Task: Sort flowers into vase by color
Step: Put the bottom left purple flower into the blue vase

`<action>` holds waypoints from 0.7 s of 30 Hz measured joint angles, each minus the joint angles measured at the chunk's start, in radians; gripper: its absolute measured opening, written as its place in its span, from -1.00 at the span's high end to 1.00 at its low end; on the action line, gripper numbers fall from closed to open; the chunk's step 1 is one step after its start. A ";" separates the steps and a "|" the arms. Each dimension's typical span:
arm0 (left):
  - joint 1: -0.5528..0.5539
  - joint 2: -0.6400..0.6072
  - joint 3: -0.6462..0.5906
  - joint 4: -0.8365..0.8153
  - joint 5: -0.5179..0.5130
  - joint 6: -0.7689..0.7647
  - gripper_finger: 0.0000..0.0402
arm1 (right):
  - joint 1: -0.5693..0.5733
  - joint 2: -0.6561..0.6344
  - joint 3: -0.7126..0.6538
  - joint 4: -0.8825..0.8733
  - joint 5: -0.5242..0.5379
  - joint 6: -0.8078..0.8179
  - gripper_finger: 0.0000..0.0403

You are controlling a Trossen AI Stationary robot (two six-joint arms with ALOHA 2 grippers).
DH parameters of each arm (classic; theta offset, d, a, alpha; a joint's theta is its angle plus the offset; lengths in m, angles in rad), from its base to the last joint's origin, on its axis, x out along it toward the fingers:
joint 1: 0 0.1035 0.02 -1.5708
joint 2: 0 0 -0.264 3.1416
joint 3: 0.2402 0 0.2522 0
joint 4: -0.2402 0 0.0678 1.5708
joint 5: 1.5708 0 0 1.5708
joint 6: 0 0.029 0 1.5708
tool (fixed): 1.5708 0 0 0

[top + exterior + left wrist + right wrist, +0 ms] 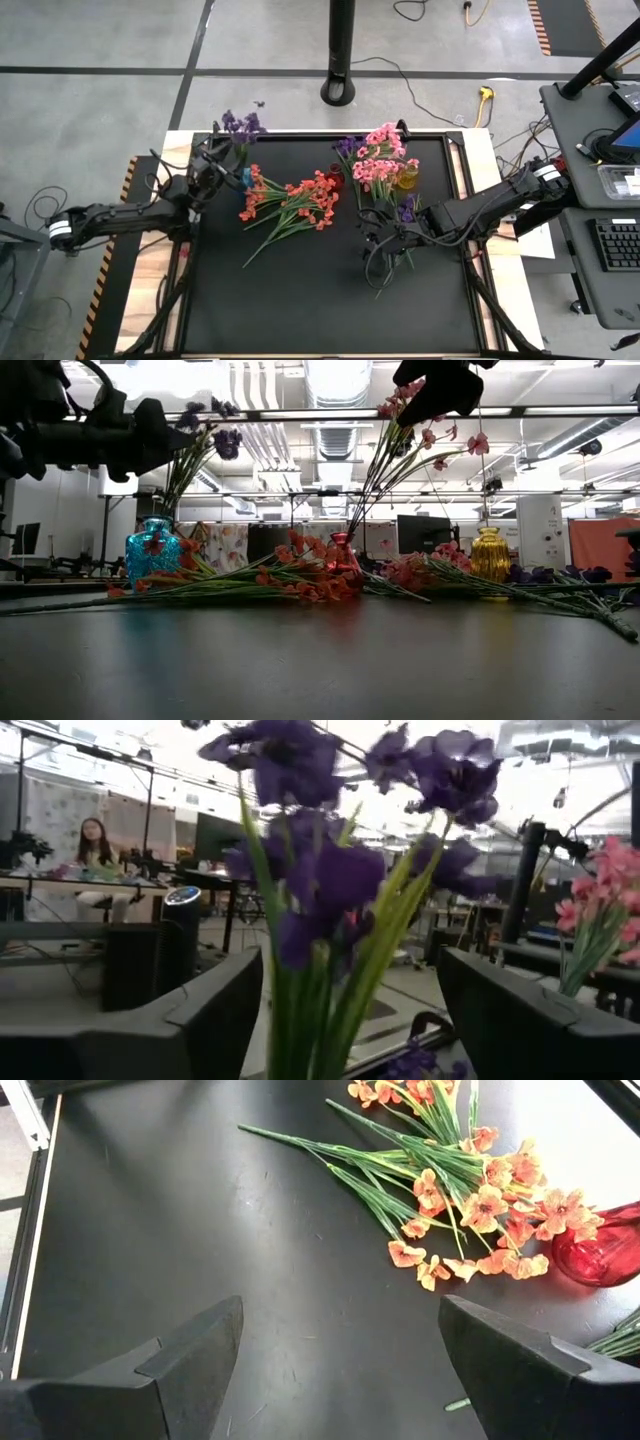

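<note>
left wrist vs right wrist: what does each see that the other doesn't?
Left wrist only: purple flowers on green stems, close between the left gripper's open fingers; a pink spray at the edge; the room behind, with a seated person.

Right wrist only: the black table, orange-red flowers lying on it, and a red vase beside their blossoms; the right gripper holds nothing.

Both: two dark fingers spread apart, framing the view.

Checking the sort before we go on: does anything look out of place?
Yes. Orange-red flowers lie loose on the table beside the red vase, not in it. Purple flowers lie flat near the right gripper.
</note>
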 joint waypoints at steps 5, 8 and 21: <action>-0.005 -0.047 0.000 -0.055 -0.001 -0.024 -0.41 | 0.000 0.000 0.000 0.000 0.000 0.001 -0.62; -0.012 -0.086 0.000 -0.143 -0.003 -0.053 -0.41 | 0.000 0.000 0.000 0.001 -0.001 0.001 -0.62; -0.105 -0.220 0.013 -0.361 0.000 -0.202 -0.41 | 0.000 0.000 0.000 0.001 -0.026 0.017 -0.62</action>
